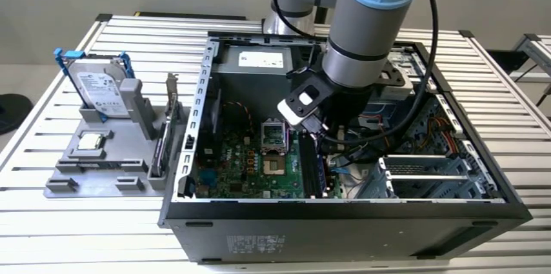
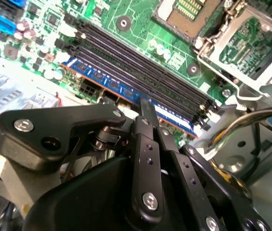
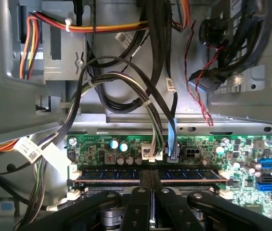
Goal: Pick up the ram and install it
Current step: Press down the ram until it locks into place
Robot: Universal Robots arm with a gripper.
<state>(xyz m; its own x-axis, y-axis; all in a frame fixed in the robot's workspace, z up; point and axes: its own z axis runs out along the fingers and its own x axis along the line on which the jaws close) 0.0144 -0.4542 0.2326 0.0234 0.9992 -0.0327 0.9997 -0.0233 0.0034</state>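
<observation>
Note how your jaws stand: in both wrist views the two dark fingers (image 3: pixel 140 204) lie pressed together, tips resting on the top edge of the ram (image 3: pixel 111 174) near its middle. The gripper (image 2: pixel 144 108) pinches nothing; it bears down on the stick. The ram, a blue board with black chips, already sits upright in the outermost memory slot (image 2: pixel 174 120) of the motherboard (image 2: pixel 140 19), so pickup and placement appear done. Judge the remainder as seating only: the pale end latches (image 3: pixel 73 185) look close to the board, yet you cannot tell whether they have locked. Beside the ram, the neighbouring black slots (image 2: pixel 140 67) stand empty, leaving open room on that flank. On the other flank, bundled cables (image 3: pixel 150 115) and the chassis wall crowd near. In the exterior view the arm (image 1: pixel 370 22) reaches down into the open computer case (image 1: pixel 344 213), whose rim hems the wrist on all sides; the grey parts tray (image 1: pixel 103 164) lies on the table (image 1: pixel 51 235), well apart.
</observation>
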